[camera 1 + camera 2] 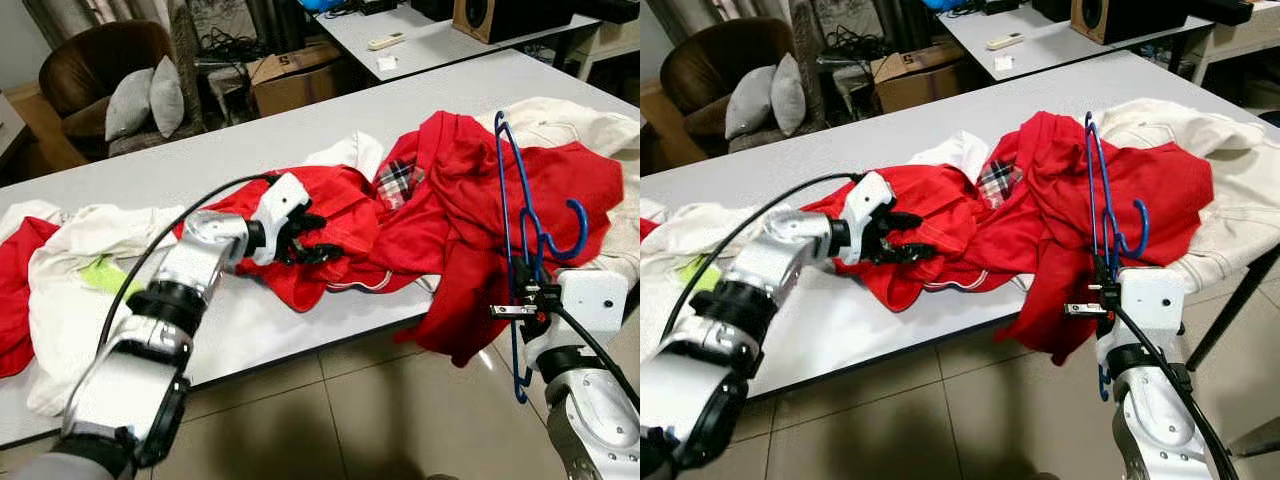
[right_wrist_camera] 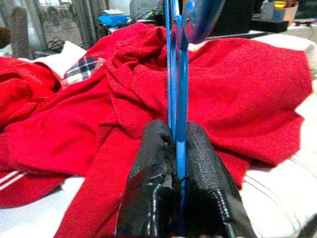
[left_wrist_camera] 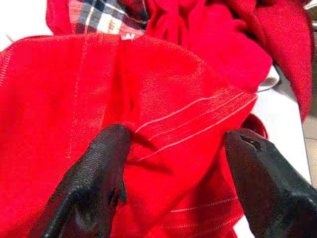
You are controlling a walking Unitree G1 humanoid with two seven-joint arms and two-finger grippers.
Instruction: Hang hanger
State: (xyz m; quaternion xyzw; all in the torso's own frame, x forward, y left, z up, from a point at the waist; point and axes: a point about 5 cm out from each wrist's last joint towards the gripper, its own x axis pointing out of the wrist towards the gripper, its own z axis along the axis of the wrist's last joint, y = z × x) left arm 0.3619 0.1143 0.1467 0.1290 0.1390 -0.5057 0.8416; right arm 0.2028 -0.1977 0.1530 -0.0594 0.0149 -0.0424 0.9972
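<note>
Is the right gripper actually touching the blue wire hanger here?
Touching. In the right wrist view, the right gripper has both black fingers pressed shut against the blue wire hanger, which stands upright between them.

We see our left gripper [image 1: 312, 238] resting on a red garment [image 1: 420, 215] spread across the white table [image 1: 250, 320], its fingers parted over the cloth. At about four o'clock from it, our right gripper [image 1: 523, 290] pinches a blue hanger [image 1: 512, 250] held upright beside the table's edge. White clothes [image 1: 75, 270] lie at nine o'clock, and a brown armchair [image 1: 85, 60] with grey cushions [image 1: 148, 100] stands at eleven o'clock.
</note>
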